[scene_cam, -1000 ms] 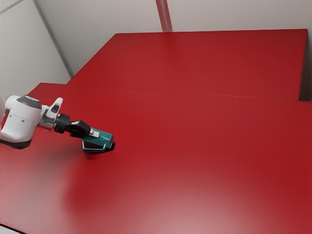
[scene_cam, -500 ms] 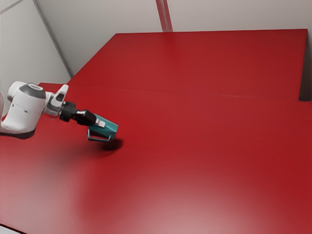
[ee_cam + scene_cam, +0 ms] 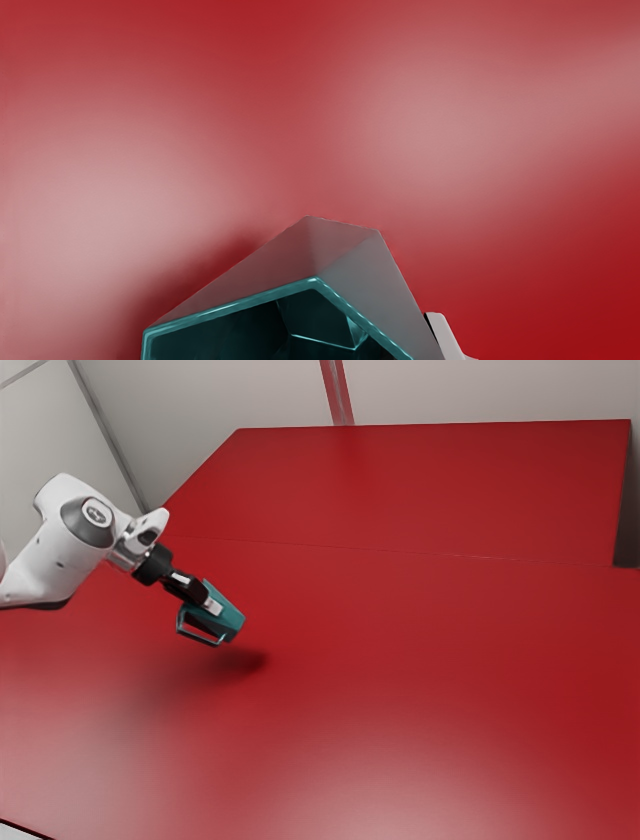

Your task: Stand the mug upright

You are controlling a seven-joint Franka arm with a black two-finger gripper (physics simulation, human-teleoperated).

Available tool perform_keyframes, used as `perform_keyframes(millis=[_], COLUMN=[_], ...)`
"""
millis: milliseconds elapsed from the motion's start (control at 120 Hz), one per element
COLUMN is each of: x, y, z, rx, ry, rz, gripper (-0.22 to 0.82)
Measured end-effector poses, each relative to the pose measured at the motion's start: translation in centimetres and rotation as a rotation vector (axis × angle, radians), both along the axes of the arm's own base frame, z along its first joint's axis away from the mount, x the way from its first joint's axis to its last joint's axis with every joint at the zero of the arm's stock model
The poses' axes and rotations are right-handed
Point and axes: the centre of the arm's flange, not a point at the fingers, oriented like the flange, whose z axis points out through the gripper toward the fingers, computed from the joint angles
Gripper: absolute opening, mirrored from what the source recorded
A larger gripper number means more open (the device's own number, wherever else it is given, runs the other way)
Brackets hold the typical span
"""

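Partly beyond wrist view, the mug's rim [image 3: 230, 307]

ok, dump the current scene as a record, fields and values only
object: teal mug
held_by: gripper, shut on the mug
height: raised off the red table
pose: tilted, not upright
mouth: faces the wrist camera
handle: not clearly visible
shadow: on the table
task_status: not done

On my feeds I count one teal mug [image 3: 230, 616], one Franka arm [image 3: 60, 555] with one black gripper [image 3: 212, 604], two red tabletop sections [image 3: 450, 660], two pale walls [image 3: 220, 395] and one red stripe [image 3: 337, 390].
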Motion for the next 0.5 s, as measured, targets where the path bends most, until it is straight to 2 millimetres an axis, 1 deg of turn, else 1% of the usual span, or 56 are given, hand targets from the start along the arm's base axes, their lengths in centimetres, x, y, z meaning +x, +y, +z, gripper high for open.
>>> perform_keyframes(millis=[117, 242, 342, 442, 500], x=[-0.4, -1.0, -1.4, -1.7, -2.1], y=[-0.5, -1.4, -3.3, -5.5, -6.3], z=[1.3, 1.9, 2.2, 2.1, 1.8], rx=[0.090, 0.166, 0.217, 0.268, 0.299], ry=[0.024, 0.062, 0.090, 0.118, 0.134], rz=[-0.009, -0.002, -0.007, -0.015, -0.009], gripper=[-0.18, -0.18, -0.18, -0.18, -0.18])
